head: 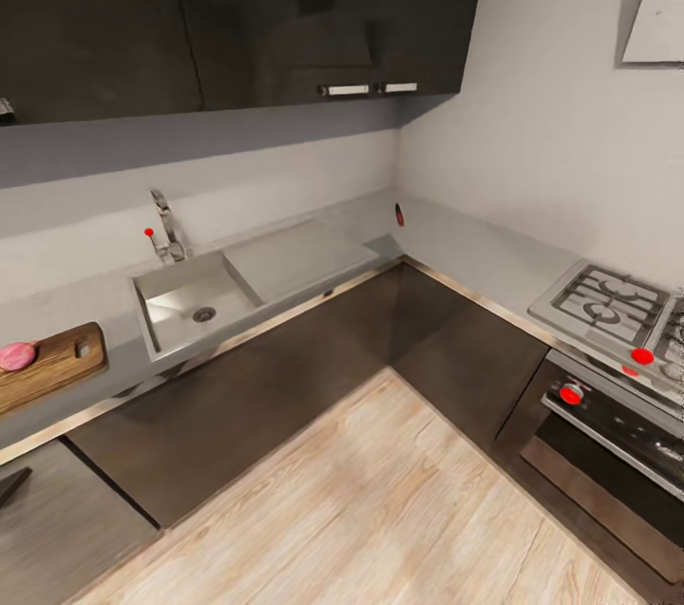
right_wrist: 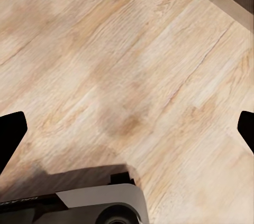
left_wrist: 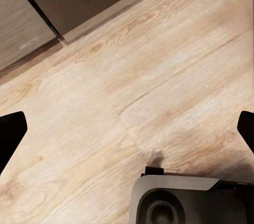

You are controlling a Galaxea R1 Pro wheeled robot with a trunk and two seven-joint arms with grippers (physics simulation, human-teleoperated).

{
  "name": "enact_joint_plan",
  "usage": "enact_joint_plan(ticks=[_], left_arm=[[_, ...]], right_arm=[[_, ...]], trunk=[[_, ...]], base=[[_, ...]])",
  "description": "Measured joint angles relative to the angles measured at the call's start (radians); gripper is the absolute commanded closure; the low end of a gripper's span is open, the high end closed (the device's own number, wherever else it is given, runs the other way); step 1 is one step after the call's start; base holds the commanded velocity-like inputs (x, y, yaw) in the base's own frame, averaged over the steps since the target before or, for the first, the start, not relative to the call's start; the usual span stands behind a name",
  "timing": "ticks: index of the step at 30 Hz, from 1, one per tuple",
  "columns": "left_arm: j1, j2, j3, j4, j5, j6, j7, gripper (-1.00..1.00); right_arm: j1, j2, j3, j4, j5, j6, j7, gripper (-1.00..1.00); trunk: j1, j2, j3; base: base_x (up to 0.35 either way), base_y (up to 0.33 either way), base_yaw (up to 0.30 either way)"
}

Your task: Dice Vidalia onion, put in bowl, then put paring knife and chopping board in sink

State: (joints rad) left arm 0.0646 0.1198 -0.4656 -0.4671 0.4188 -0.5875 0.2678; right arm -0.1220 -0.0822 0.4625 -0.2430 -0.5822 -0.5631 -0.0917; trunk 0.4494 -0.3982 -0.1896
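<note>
The grey steel sink [head: 180,296] is set in the grey countertop [head: 475,254] at the left, its basin bare except for the round drain, with the chrome tap behind it. At the far left edge the brown chopping board [head: 57,363] lies on the countertop. A pink rounded thing, apparently the onion [head: 17,355], rests on the board's left end. A small red thing, apparently the paring knife, lies on the countertop near the corner; the bowl is out of view. My left gripper [left_wrist: 127,131] and right gripper [right_wrist: 127,131] both hang open over the wooden floor, nothing between their fingertips.
The countertop turns a corner to a gas hob [head: 608,301] and an oven with red knobs [head: 570,393] at the right. Dark base cabinets [head: 313,349] run under the worktop, dark wall cabinets above. Light wooden floor [head: 380,501] lies in front.
</note>
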Motion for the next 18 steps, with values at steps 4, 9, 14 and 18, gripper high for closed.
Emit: enact_joint_plan(ticks=[4,9,14,18], left_arm=[[0.000,0.000,0.000,0.000,0.001,0.000,0.000,-1.00],[0.001,0.000,0.000,0.000,0.001,0.000,0.000,-1.00],[0.000,0.000,0.000,0.000,0.001,0.000,0.000,-1.00],[0.000,0.000,0.000,0.000,0.001,0.000,0.000,-1.00]], right_arm=[[0.000,0.000,0.000,0.000,0.000,0.000,0.000,-1.00],[0.000,0.000,0.000,0.000,0.000,0.000,0.000,-1.00],[0.000,0.000,0.000,0.000,0.000,0.000,0.000,-1.00],[0.000,-0.001,0.000,0.000,0.000,0.000,0.000,-1.00]], trunk=[[0.000,0.000,0.006],[0.000,0.000,0.013],[0.000,0.000,0.020],[0.000,0.000,0.026]], base=[[0.000,0.000,-0.120],[0.000,0.000,-0.122],[0.000,0.000,-0.135],[0.000,0.000,-0.156]])
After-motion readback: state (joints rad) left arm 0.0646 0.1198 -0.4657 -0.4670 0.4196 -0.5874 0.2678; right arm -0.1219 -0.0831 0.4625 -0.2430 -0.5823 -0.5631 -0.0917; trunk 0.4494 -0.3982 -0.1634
